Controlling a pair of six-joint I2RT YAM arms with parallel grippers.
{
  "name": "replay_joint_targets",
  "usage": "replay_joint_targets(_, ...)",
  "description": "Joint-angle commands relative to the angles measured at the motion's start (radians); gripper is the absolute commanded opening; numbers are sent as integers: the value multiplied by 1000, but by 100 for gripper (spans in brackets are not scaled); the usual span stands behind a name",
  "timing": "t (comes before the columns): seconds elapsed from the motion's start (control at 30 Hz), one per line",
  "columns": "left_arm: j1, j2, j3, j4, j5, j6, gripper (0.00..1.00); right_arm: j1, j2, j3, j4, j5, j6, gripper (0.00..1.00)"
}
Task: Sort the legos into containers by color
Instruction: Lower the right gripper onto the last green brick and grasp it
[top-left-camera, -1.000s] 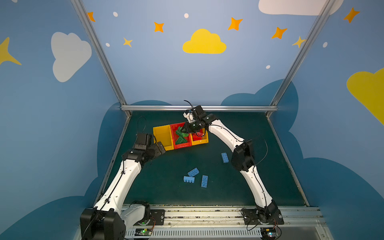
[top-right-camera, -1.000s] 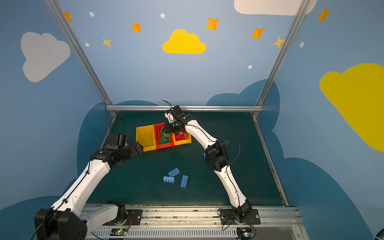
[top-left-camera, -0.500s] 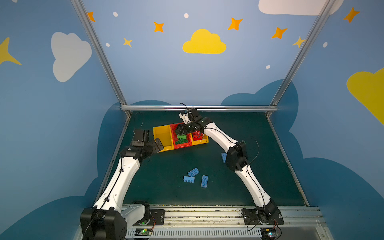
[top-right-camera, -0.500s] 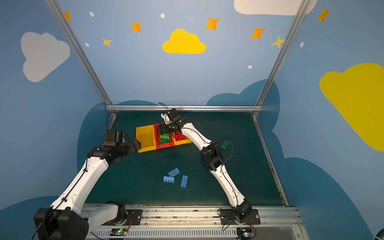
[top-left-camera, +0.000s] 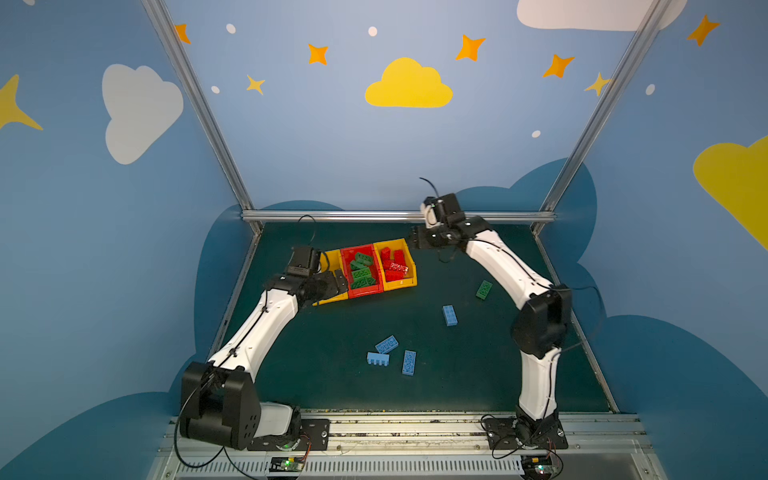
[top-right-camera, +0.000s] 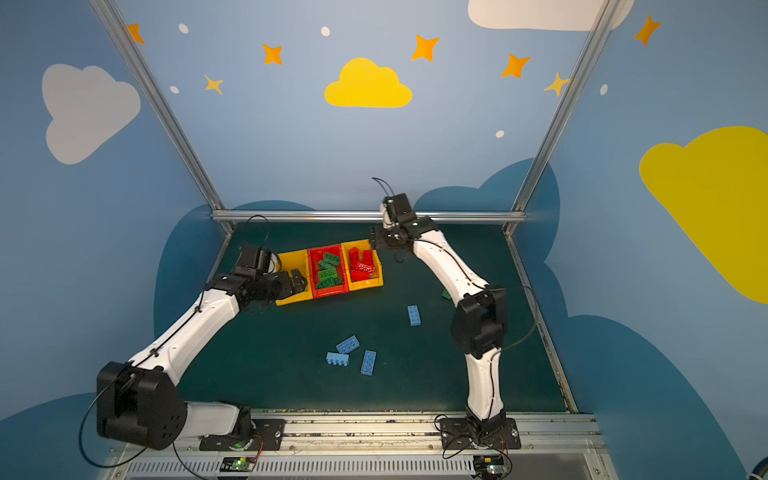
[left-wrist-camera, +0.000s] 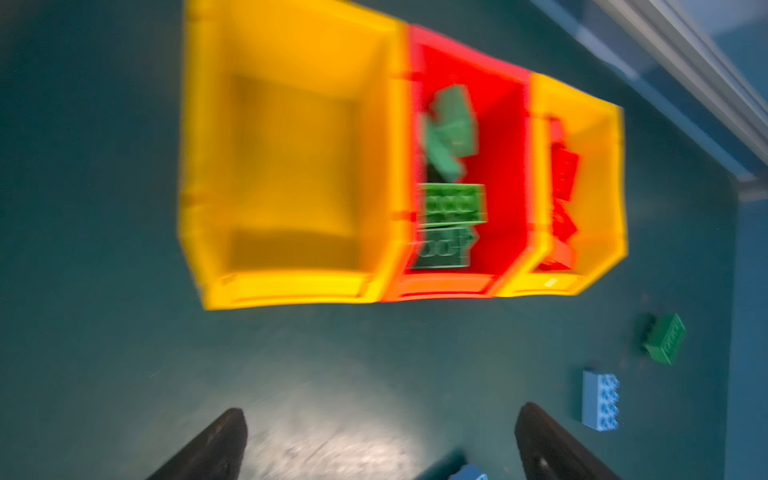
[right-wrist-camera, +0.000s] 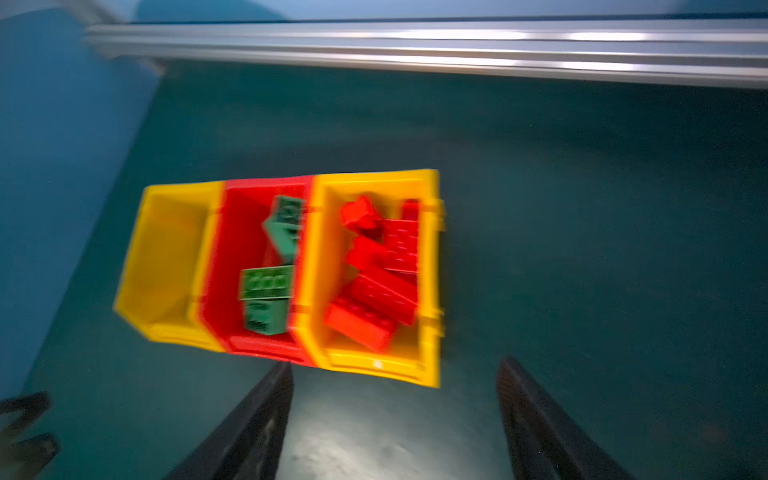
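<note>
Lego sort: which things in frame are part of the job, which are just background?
Job:
red bin with green bricks
yellow bin with red bricks
other yellow bin
loose green brick
four loose blue bricks

Background:
frame rail
cloud decals
star decals

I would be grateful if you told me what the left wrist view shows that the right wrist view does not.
Only the left wrist view: a loose green lego and a light blue lego on the table, plus the open left gripper. Only the right wrist view: the open right gripper. Both: the three containers, green legos in the red one, red legos in a yellow one.
</note>
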Motion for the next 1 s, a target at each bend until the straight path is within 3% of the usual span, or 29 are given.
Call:
replay_joint_targets(0.0,-98,87,109,42,27,49,100,-105,-70,-167,-118,143,47,75)
replay_joint_targets(0.2,-259,312,358,25,96,58,100,-289,-134,-385,-149,109,164,73)
replay_joint_targets(0.37,-333,419,497,-17,119,64,100,-322,-84,-406,-135,102,160,71)
replay_joint_targets(0.83,-337,466,520,-41,69,45,100,-380,123,-306,-111,9,138,64)
replay_joint_targets(0.9,-336,473,531,-50,66,48,100,-383,149,-288,-114,-1,134,58)
replay_joint_targets(0.97,-334,474,536,-59,59,48,100,-385,166,-279,-118,-13,133,45)
